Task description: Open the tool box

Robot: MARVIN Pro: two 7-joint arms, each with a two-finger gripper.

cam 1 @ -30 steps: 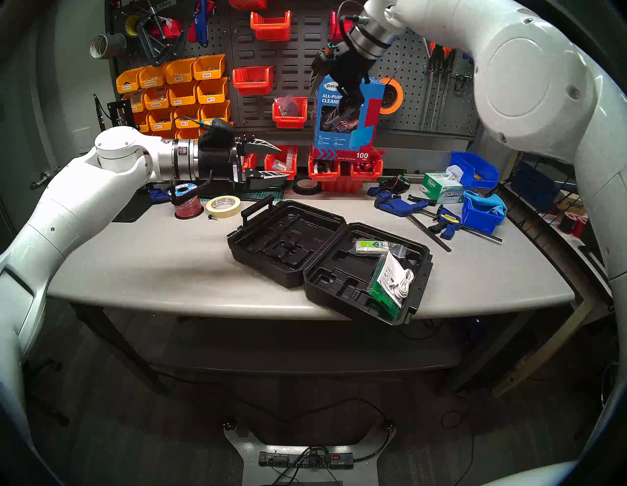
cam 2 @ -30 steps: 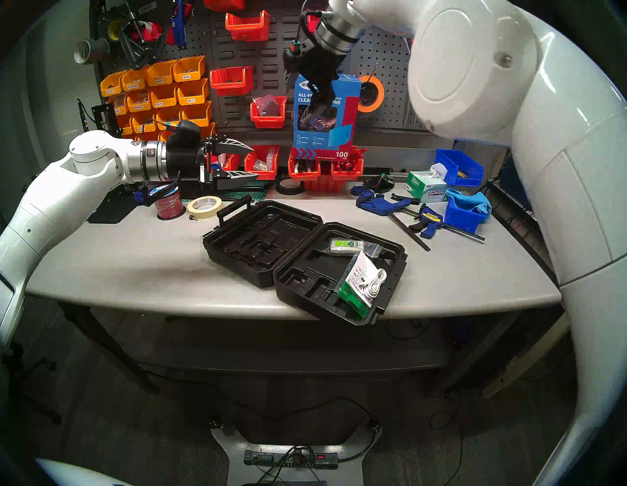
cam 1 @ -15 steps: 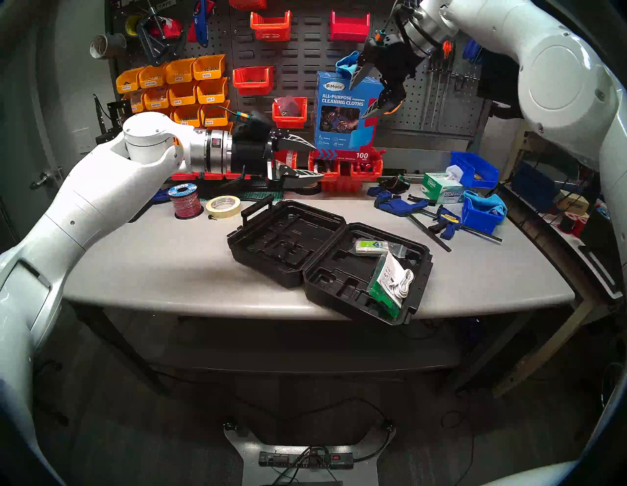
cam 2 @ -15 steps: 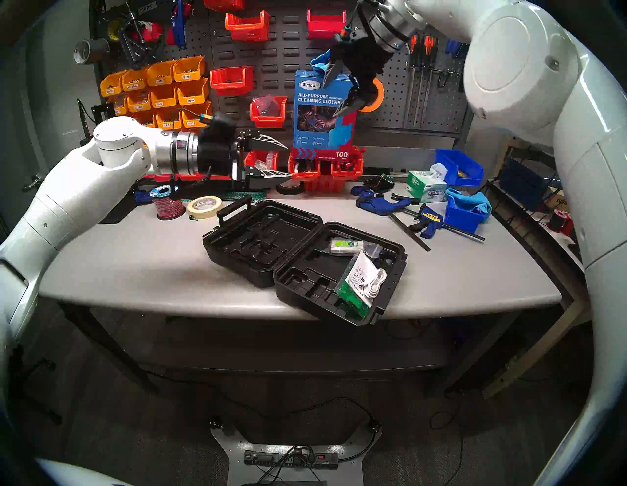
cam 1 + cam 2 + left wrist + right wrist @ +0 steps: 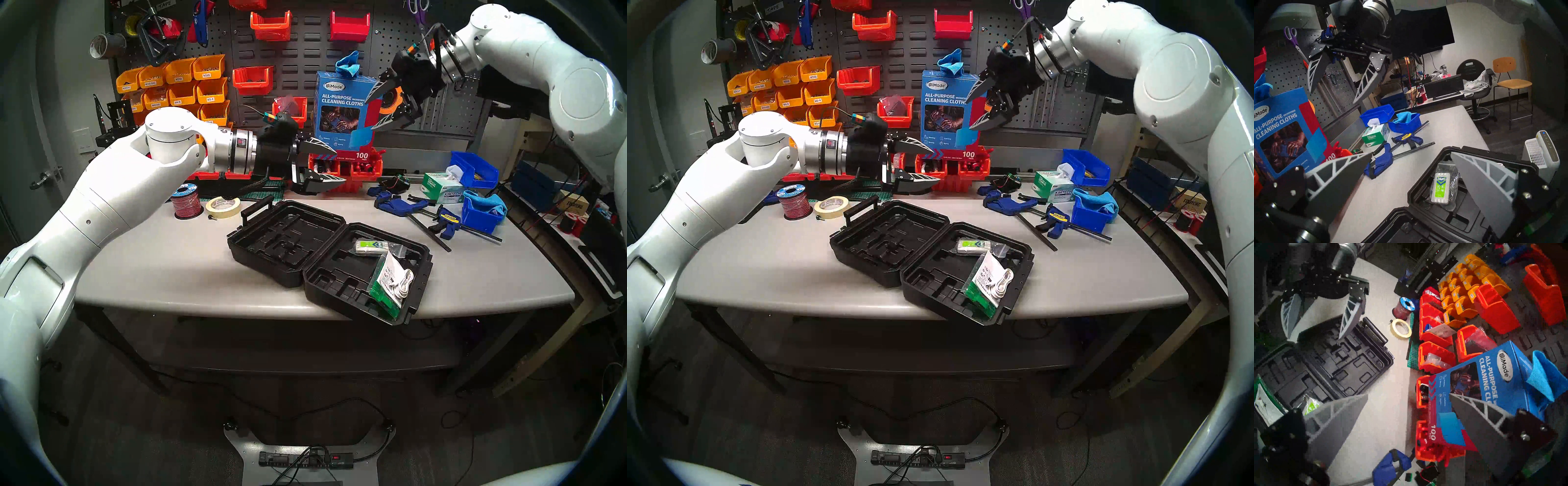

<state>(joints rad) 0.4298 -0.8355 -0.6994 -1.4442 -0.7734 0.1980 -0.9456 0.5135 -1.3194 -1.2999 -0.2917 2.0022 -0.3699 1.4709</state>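
Note:
The black tool box (image 5: 288,237) (image 5: 888,241) lies opened flat at the table's middle front, its handle toward the back left. Its right half (image 5: 1423,186) holds a white packet with a green label (image 5: 371,246) and a bag with a white cable (image 5: 397,281). My left gripper (image 5: 339,165) (image 5: 936,164) (image 5: 1411,153) hovers open and empty above the table, behind the box's left half (image 5: 1330,361). Higher up at the back right, my right gripper (image 5: 369,115) (image 5: 968,115) (image 5: 1408,394) is open and empty, in front of the pegboard.
A blue cleaning-cloths carton (image 5: 342,112) stands on red bins at the back. Blue clamps (image 5: 400,205), a tissue box (image 5: 441,188) and blue bins (image 5: 481,213) fill the right side. A tape roll (image 5: 223,205) and a wire spool (image 5: 185,203) sit at the back left.
My left arm has reached further right above the back of the table. My right arm has swung rightward, away from the carton's front. Both grippers stayed open; the tool box has not moved.

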